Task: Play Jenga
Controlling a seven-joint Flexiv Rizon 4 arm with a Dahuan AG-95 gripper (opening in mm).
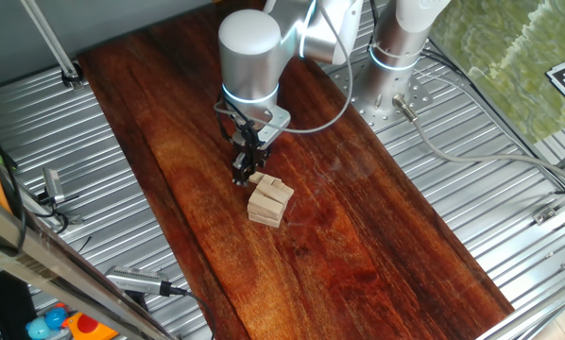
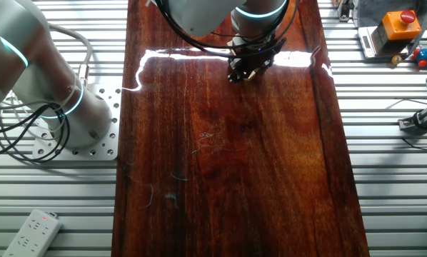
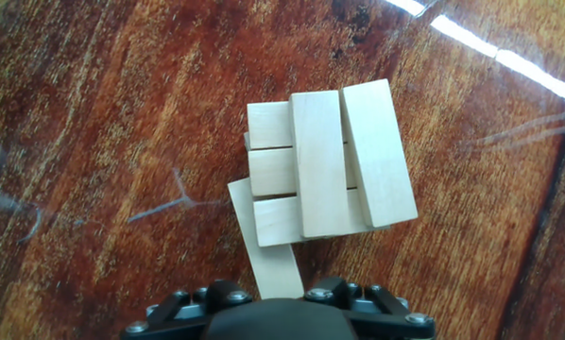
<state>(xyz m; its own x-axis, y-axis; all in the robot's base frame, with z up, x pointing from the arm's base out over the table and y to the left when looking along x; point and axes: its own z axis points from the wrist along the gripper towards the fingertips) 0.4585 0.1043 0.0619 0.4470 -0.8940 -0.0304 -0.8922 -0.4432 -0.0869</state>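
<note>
The Jenga stack (image 1: 269,201) of pale wooden blocks stands mid-board; in the hand view the stack (image 3: 332,156) shows two crossed layers from above. One loose block (image 3: 269,247) sticks out of the stack's bottom at a slant, and its near end runs under my hand. My gripper (image 1: 243,175) hangs upright just left of the stack, fingers narrow and shut on that block's (image 1: 257,178) end. In the hand view my gripper (image 3: 275,300) shows only its dark knuckles on either side of the block. In the other fixed view my gripper (image 2: 242,73) hides the stack.
The dark wooden board (image 1: 358,217) lies on a ribbed metal table (image 1: 122,189). The arm's base (image 1: 396,57) stands at the board's far edge. Tools and cables (image 1: 136,280) lie beside the board, and an emergency stop box (image 2: 395,25) stands off it.
</note>
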